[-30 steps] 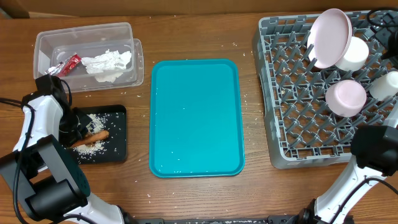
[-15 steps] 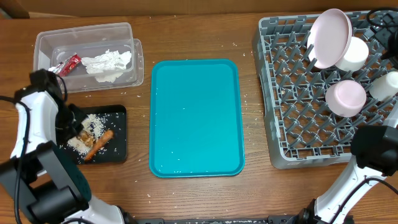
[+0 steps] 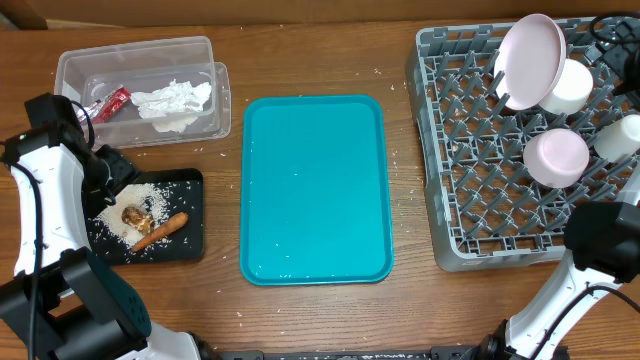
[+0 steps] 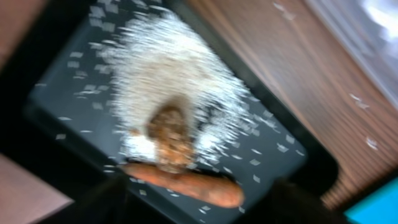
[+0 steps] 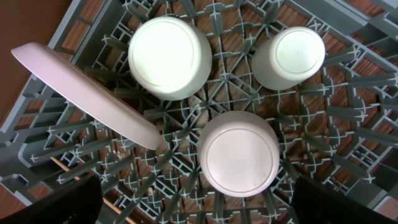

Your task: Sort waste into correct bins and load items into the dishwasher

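Carrot (image 3: 160, 231): lies on black tray (image 3: 192, 248), long axis diagonal, lower left to upper right.
Lump (image 3: 134, 215): just beside carrot, amid rice (image 3: 110, 226).
Left gripper (image 3: 115, 175): apart, empty.
Right gripper (image 5: 199, 202): wide apart, above rack (image 5: 348, 134).

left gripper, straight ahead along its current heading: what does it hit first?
Probably the brown food lump, lying next to the orange carrot piece on the black tray; depth is blurry.
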Controlling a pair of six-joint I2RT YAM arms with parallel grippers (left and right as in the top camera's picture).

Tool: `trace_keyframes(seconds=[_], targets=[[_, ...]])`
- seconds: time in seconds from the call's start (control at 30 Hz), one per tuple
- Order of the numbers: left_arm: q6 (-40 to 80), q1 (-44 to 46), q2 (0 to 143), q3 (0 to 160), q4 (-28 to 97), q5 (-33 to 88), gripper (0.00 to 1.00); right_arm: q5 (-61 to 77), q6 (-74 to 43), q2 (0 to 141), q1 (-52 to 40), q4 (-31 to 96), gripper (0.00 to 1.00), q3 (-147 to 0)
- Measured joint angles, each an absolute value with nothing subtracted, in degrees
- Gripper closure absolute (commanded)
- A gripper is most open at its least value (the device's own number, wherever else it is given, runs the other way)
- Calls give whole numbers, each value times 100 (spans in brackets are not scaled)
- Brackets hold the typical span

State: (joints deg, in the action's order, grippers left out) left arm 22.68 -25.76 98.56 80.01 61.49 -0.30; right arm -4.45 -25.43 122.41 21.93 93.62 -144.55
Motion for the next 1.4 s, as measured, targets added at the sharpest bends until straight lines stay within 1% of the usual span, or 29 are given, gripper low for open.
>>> trace_keyframes(seconds=[0.03, 0.17, 0.33, 0.4, 0.43, 0.47, 0.57, 0.67, 0.83, 1.03, 1.4], targets=[[2134, -2576, 9856, 8023, 6180, 213, 10, -445, -2545, 12241, 2193, 9362, 0, -14455], [1892, -2536, 9745, 8132, 6219, 746, 10, -445, -2543, 12241, 2193, 9365, 0, -14455], [1754, -2471, 8853, 8202, 6239, 921, 10, -445, -2545, 12241, 2193, 9365, 0, -14455], [1763, -2458, 8276, 8248, 6237, 814, 8, -445, -2543, 12241, 2193, 9365, 0, -14455], [1806, -2456, 7994, 8276, 6233, 683, 5, -443, -2543, 12241, 2193, 9362, 0, -14455], [1865, -2447, 7725, 8300, 6235, 521, 0, -445, -2541, 12241, 2193, 9362, 0, -14455], [2126, -2447, 7015, 8368, 6241, -38, 0, -445, -2543, 12241, 2193, 9362, 0, -14455], [2268, -2447, 6685, 8399, 6263, -392, 0, -445, -2543, 12241, 2193, 9365, 0, -14455], [2383, -2447, 6775, 8401, 6351, -589, 0, -445, -2545, 12241, 2193, 9362, 0, -14455], [2405, -2447, 7089, 8399, 6123, -513, 0, -445, -2545, 12241, 2193, 9360, 0, -14455], [2405, -2447, 7710, 8401, 6152, -454, 0, -445, -2541, 12241, 2193, 9365, 0, -14455]])
